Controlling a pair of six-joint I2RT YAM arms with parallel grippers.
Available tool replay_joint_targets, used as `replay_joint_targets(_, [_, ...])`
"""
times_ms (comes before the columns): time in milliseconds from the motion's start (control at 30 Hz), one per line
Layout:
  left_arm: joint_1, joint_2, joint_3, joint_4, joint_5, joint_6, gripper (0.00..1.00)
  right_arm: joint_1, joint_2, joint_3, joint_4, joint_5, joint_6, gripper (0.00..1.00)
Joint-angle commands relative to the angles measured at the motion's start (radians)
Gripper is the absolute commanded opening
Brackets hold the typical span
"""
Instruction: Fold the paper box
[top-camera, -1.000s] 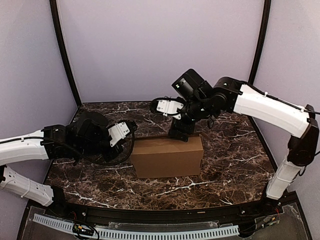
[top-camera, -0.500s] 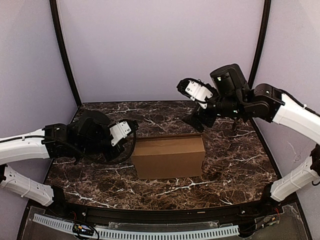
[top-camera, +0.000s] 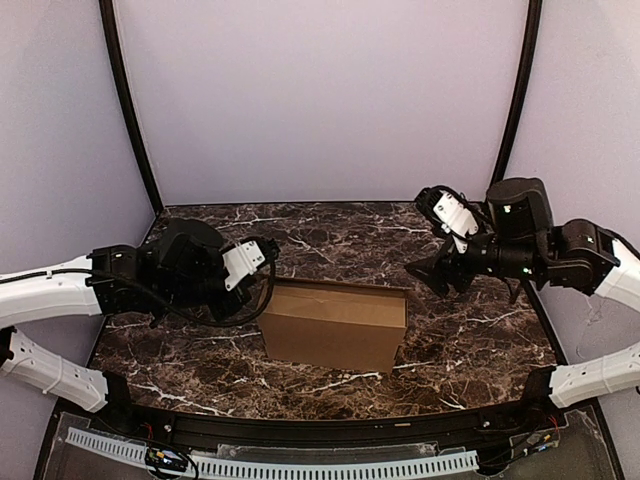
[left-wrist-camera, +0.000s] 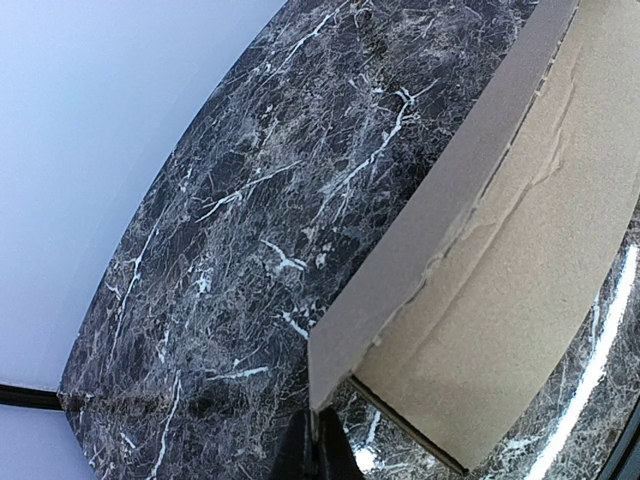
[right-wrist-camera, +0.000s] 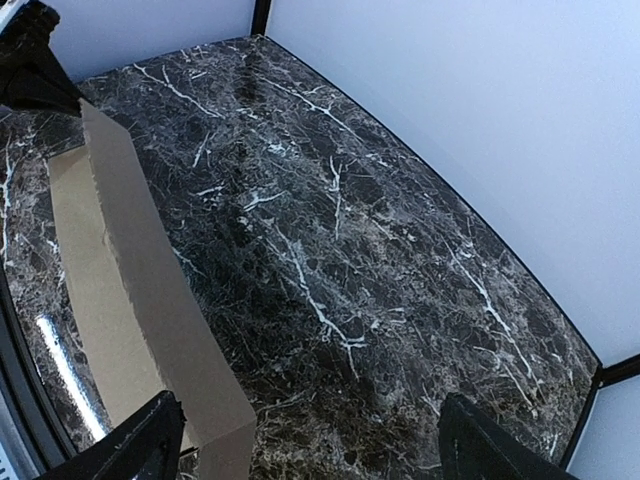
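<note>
- As the top view shows it, the box (top-camera: 335, 325) stands near the middle of the table (top-camera: 470, 340), a closed-looking brown carton turned a little askew to the near edge.
- The left gripper (top-camera: 266, 278) reaches in low from the left and meets the box at its far left corner.
- The right gripper (top-camera: 436, 274) hangs in the air to the right of the box, clear of it, its jaws spread.
- In the left wrist view, the dark fingertips (left-wrist-camera: 312, 450) sit pressed together at the bottom edge, right at the upright corner of the box (left-wrist-camera: 520, 250).
- Whether a cardboard edge is pinched between them cannot be told.
- From that corner one long side of the box runs away up and to the right, with the marbled table (left-wrist-camera: 250, 200) beside it.
- In the right wrist view, the two fingers (right-wrist-camera: 135, 455) stand wide apart at the lower corners, with nothing held between them.
- The box (right-wrist-camera: 140, 270) lies along the left side, its near end just beside the finger at lower left, not gripped.
- At its far end, top left, the left gripper (right-wrist-camera: 30, 70) shows as a dark shape touching the cardboard.
</note>
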Motion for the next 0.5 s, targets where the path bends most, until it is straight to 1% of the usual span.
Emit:
replay_joint_targets(0, [-0.005,0.014,0.034,-0.065,0.014,-0.016,0.01,-0.004,-0.057,-0.055,-0.02,-0.079,0.128,0.83])
replay_joint_targets(67, [-0.005,0.023,0.049,-0.075,0.019,-0.021,0.01,-0.004,-0.073,-0.064,-0.051,-0.112,0.155,0.78])
replay_joint_targets(167, [-0.004,0.039,0.06,-0.088,0.028,-0.03,0.01,-0.004,-0.093,-0.083,-0.099,-0.133,0.195,0.74])
replay_joint_targets(333, [-0.005,0.05,0.065,-0.093,0.034,-0.032,0.01,-0.004,-0.128,-0.127,-0.122,-0.157,0.24,0.71])
replay_joint_targets(467, [-0.004,0.057,0.074,-0.098,0.043,-0.037,0.01,-0.005,-0.12,-0.149,-0.13,-0.172,0.257,0.68])
